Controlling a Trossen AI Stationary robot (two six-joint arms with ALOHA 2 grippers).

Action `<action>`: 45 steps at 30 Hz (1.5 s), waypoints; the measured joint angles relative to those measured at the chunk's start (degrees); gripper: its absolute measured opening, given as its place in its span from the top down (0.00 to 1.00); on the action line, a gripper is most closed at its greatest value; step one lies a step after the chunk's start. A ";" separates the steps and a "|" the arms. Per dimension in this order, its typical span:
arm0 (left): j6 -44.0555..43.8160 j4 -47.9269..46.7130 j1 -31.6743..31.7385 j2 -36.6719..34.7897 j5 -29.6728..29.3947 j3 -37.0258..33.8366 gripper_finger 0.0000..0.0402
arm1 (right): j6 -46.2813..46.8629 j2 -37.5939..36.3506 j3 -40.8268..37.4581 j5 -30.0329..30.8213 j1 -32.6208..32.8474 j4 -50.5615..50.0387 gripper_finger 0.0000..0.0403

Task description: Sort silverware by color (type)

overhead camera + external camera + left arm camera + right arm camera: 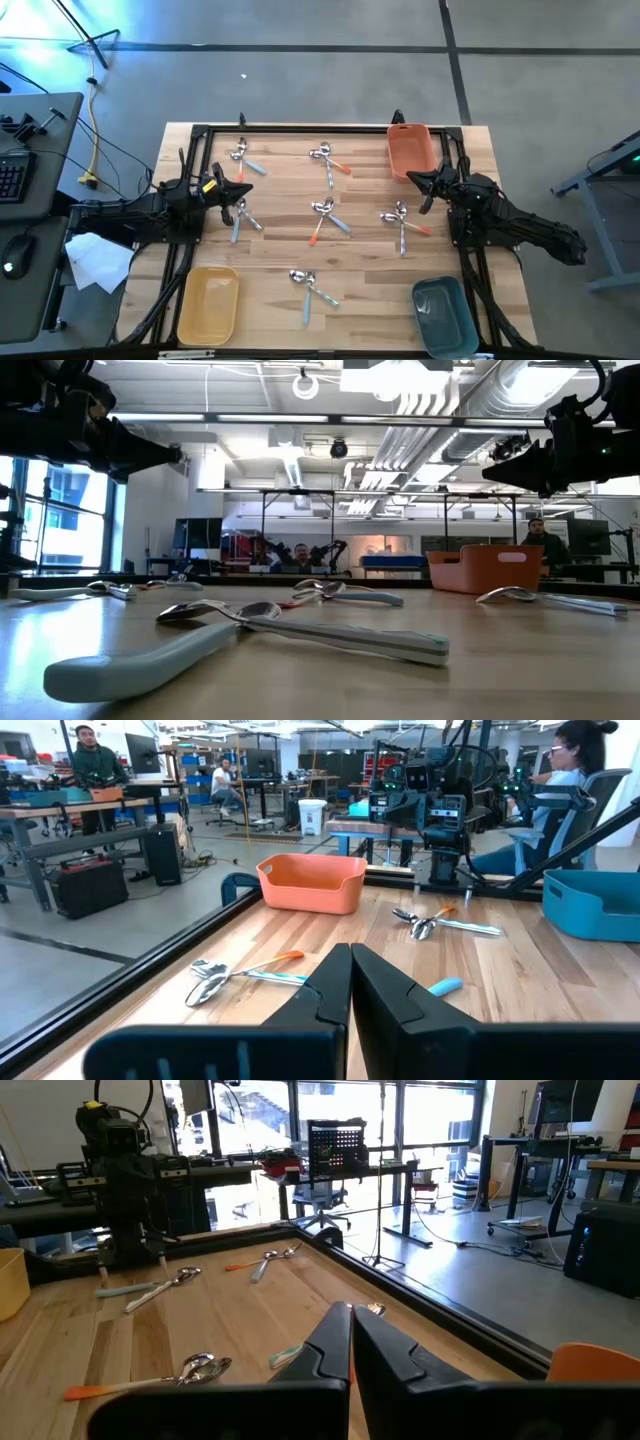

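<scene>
With both the left gripper (243, 190) and right gripper (411, 177) closed and empty, the small metal-headed, blue- and orange-handled silverware (325, 212) looks light, stiff and slippery, best pinched mid-handle.

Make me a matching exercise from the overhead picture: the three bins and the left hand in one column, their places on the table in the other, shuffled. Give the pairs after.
Things
1. orange bin
2. yellow bin
3. teal bin
4. left hand

Places, as the high view shows them
A. bottom right corner of the table
B. left side, mid-height, shut, beside a cluster of silverware
C. top right, just above the right arm
D. bottom left corner of the table

Pairs: 1-C, 2-D, 3-A, 4-B
</scene>
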 joint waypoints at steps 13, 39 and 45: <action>6.30 1.42 0.02 0.00 -0.27 0.01 0.99 | 0.00 0.00 0.02 0.00 0.02 0.00 1.00; -0.13 1.36 -0.02 0.00 0.00 0.00 0.99 | 0.00 0.00 0.01 0.00 0.02 0.00 1.00; -1.77 2.08 -0.02 0.02 0.17 0.01 0.99 | 0.00 0.00 0.00 0.00 0.00 0.00 1.00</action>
